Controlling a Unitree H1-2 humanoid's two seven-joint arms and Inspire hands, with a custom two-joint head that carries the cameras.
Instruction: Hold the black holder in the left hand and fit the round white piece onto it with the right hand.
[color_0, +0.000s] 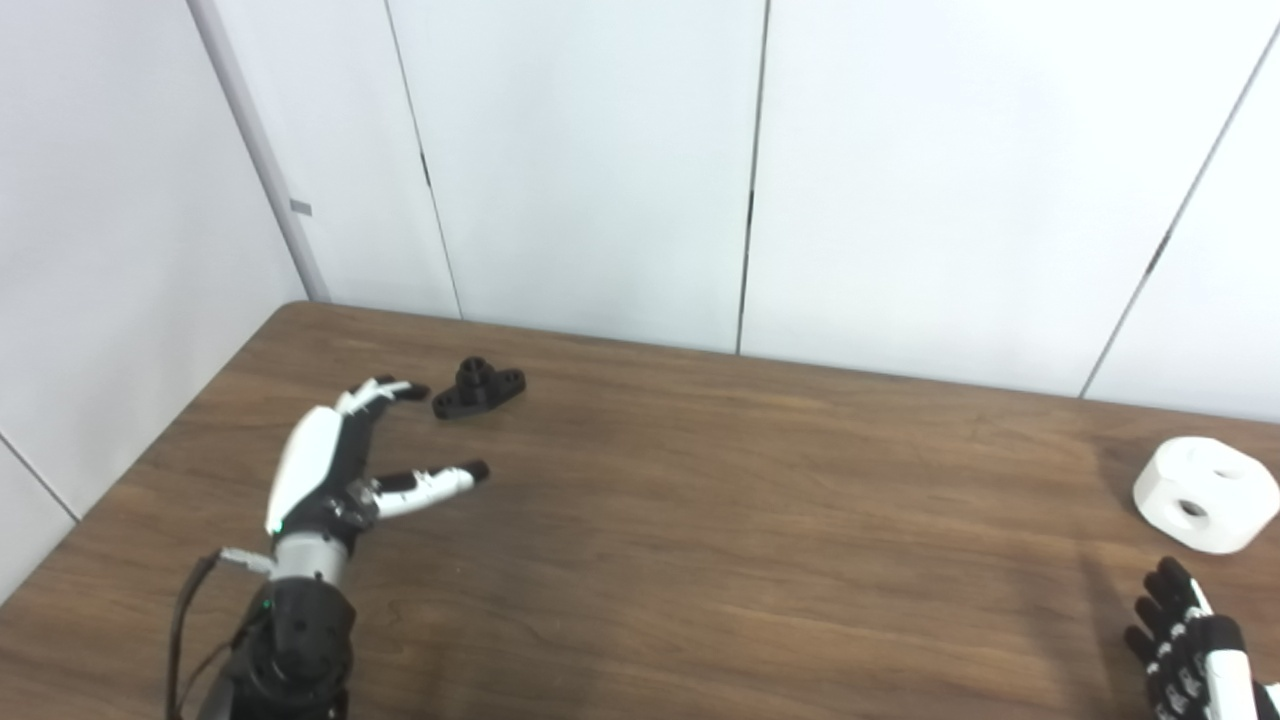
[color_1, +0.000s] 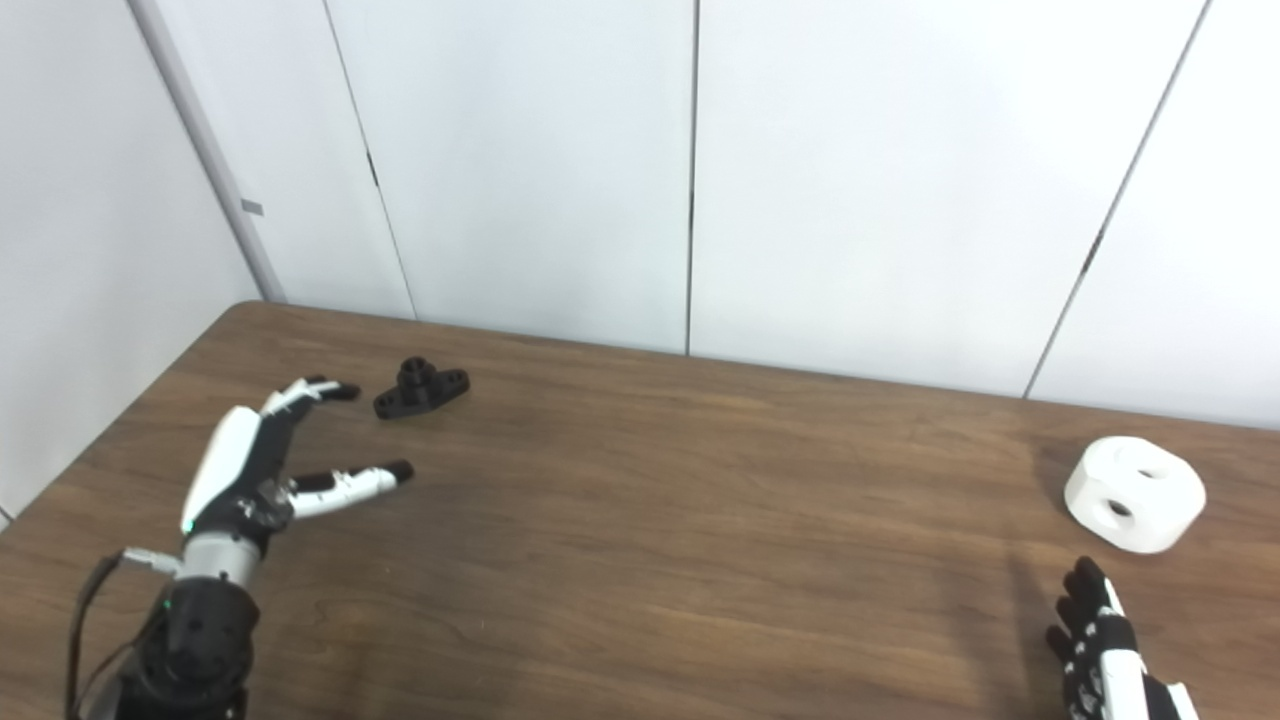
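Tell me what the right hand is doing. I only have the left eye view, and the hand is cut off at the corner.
Observer: The right eye view shows more of the right hand. Its fingers are stretched out, it holds nothing, and it sits short of the white piece without touching it.
Operator: Does the table end right beside that piece?
Observer: No. In the right eye view the table carries on to the right of it.
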